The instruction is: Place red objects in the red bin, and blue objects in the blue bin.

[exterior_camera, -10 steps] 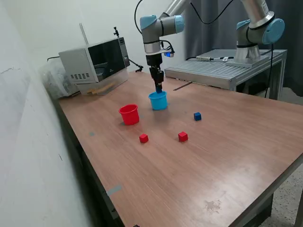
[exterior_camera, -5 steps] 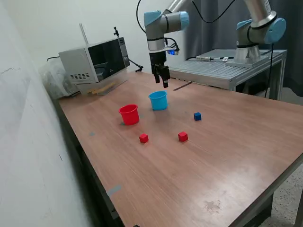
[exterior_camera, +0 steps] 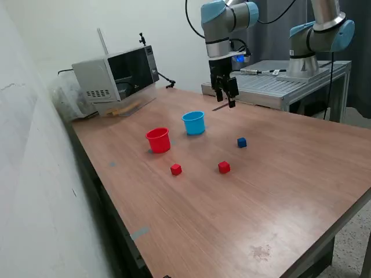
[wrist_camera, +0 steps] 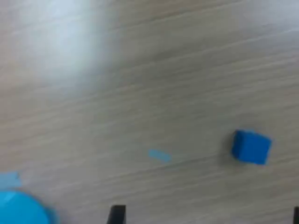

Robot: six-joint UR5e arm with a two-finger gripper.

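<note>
While the gripper (exterior_camera: 228, 97) hangs high over the far part of the table (exterior_camera: 290, 191), its jaws stand apart with nothing between them, likely ready for the next pick. Nearer and to the exterior view's right, a blue cube (exterior_camera: 242, 142) sits alone on the wood, the likely next target. Left of it stand the blue cup (exterior_camera: 193, 123) and red cup (exterior_camera: 158, 140), upright to receive drops. Two red cubes (exterior_camera: 176, 169) (exterior_camera: 224, 167) wait nearer, unsorted.
</note>
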